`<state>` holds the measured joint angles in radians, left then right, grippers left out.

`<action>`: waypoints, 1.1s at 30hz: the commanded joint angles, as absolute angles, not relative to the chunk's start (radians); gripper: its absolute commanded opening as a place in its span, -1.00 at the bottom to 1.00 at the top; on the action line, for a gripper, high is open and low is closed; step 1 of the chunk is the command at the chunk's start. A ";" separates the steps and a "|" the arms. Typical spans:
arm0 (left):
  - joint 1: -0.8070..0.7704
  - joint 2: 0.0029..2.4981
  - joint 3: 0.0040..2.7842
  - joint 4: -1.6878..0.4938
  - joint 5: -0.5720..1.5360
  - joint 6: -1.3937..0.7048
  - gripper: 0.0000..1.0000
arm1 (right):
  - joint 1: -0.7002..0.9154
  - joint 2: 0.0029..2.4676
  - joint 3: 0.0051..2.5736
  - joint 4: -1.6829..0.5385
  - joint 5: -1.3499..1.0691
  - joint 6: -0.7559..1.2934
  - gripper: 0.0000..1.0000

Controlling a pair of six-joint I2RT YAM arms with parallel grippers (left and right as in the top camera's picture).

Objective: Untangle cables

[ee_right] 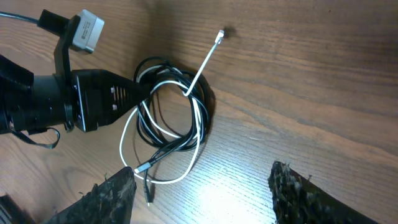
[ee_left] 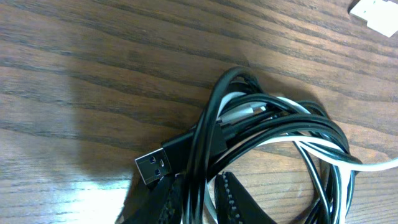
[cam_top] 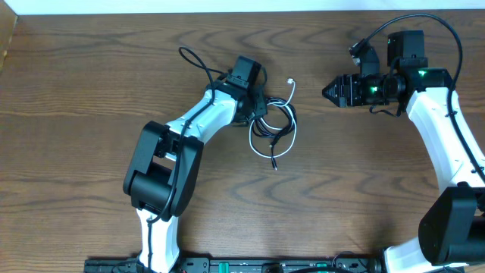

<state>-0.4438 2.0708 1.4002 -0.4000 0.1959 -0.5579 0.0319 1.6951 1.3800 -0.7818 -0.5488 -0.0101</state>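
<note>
Left jaws pinching cables [ee_left: 186, 144], right jaws apart

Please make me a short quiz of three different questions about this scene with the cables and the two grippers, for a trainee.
1. True or false: the right gripper is closed on the tangled bundle of thin black and white cables.
2. In the overhead view, a small plug end sticks out at the upper right of the bundle. Its cable is: A) white, B) black, C) red.
3. Fill in: the flat metal USB plug in the left wrist view belongs to the ____ cable.

Key: 1. False, it is open and apart from the bundle. 2. A. 3. black.
</note>
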 commanded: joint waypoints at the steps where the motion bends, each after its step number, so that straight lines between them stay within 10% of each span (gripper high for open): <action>1: -0.447 2.102 1.406 -0.403 0.152 -0.563 -0.56 | 0.033 1.695 1.386 -0.783 -0.552 -0.001 0.32; 7: -0.447 2.136 1.404 -0.398 0.145 -0.601 -0.85 | 0.035 1.695 1.386 -0.786 -0.551 -0.001 0.35; 33: -0.420 1.771 1.405 -0.406 0.681 -0.419 -0.85 | 0.178 1.695 1.386 -0.649 -0.579 -0.182 0.47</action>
<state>-0.4427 1.7748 1.3991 -0.4038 0.5289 -0.4660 0.1459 1.6951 1.3800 -0.6514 -0.5495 -0.0669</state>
